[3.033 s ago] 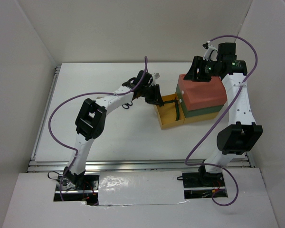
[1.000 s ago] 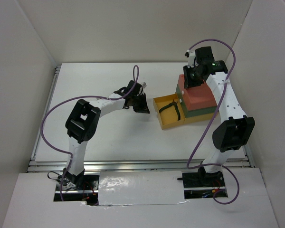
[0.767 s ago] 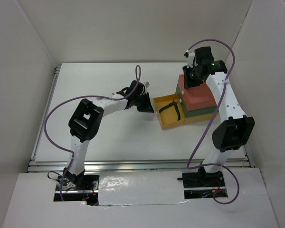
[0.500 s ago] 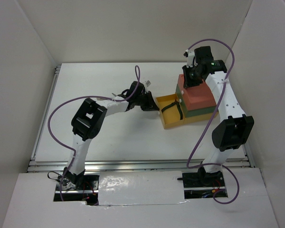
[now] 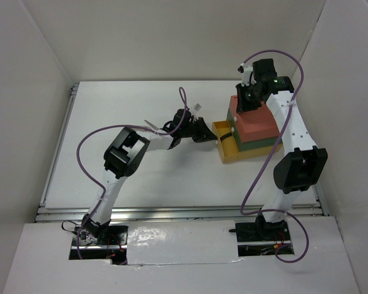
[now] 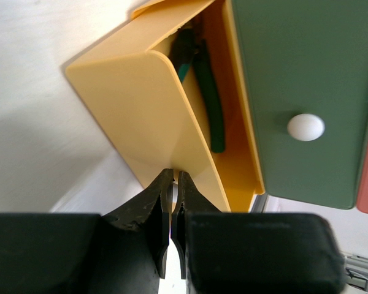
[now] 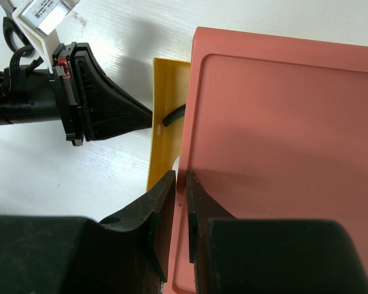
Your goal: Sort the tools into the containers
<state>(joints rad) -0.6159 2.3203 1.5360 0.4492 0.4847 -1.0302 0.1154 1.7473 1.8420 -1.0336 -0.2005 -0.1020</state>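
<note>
On the white table [image 5: 141,177], the left arm [image 5: 126,153] rises from its base at the near edge and reaches far and to the right, toward the stack of containers on the right side. The left gripper [image 5: 207,131] sits at the left-facing front panel of the yellow drawer [image 5: 228,154]. In the left wrist view its jaws are drawn together with only a thin slit between them, and the tips meet the panel. Whether they pinch anything there cannot be told. The yellow drawer is the bottom one of the stack and stands partly pulled out to the left, so a strip of its inside shows. The pliers [image 6: 207,92] lie inside it along the inner wall, their dark green handles visible and the head end hidden under the drawer above. The green drawer [image 6: 294,73] sits directly above, pushed in, with a round white knob [image 6: 305,127] on its front. The red box [image 5: 257,122] tops the stack. The right arm [image 5: 300,165] stands on the right side and bends over the stack from behind. The right gripper [image 7: 176,179] is at the far left part of the red top. Its jaws are closed together, and the tips rest at the left edge of that surface, pinching the rim.
</note>
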